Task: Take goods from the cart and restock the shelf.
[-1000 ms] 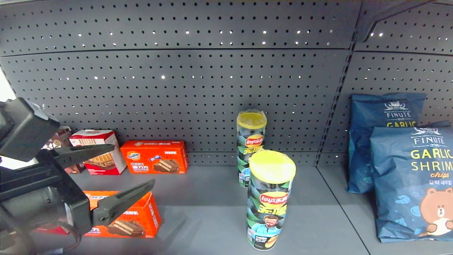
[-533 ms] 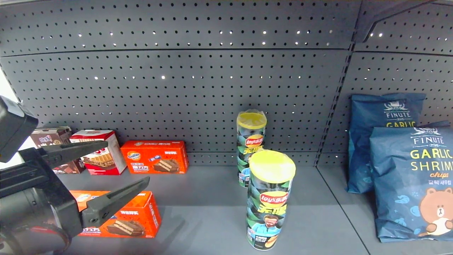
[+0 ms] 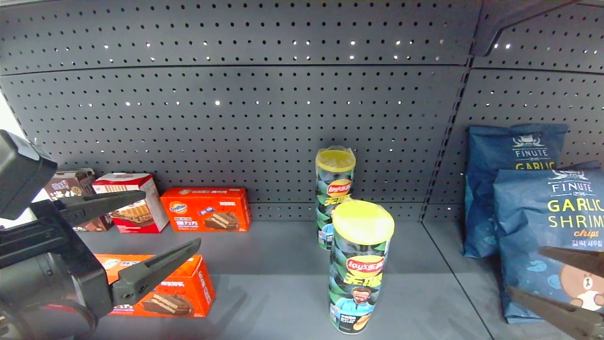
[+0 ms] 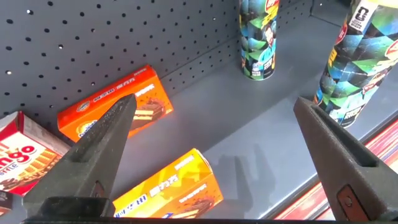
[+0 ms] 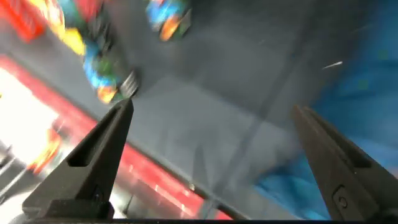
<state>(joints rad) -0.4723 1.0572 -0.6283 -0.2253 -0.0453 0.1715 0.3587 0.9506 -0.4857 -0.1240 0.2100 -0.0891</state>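
Likely light and stiff: front chip can [image 3: 361, 267], upright on the shelf [image 3: 283, 264] at lower centre of the frame, with a rear can [image 3: 335, 193] just behind it. Probably slick on the wrap and tall enough to tip, so best taken across the mid-body, not by the yellow lid. Near orange box [image 3: 174, 288], lying flat at lower left: rigid card, probably easy to pinch across its short sides. Blue bags [image 3: 547, 236] at right: soft, crushable.

Left gripper [image 3: 172, 217] at lower left, fingers spread wide and empty, above the orange box. Right gripper [image 3: 524, 270] likewise spread and empty.

Since half a second ago: right gripper newly arrived at lower right, in front of the bags; left gripper barely shifted; goods unmoved.
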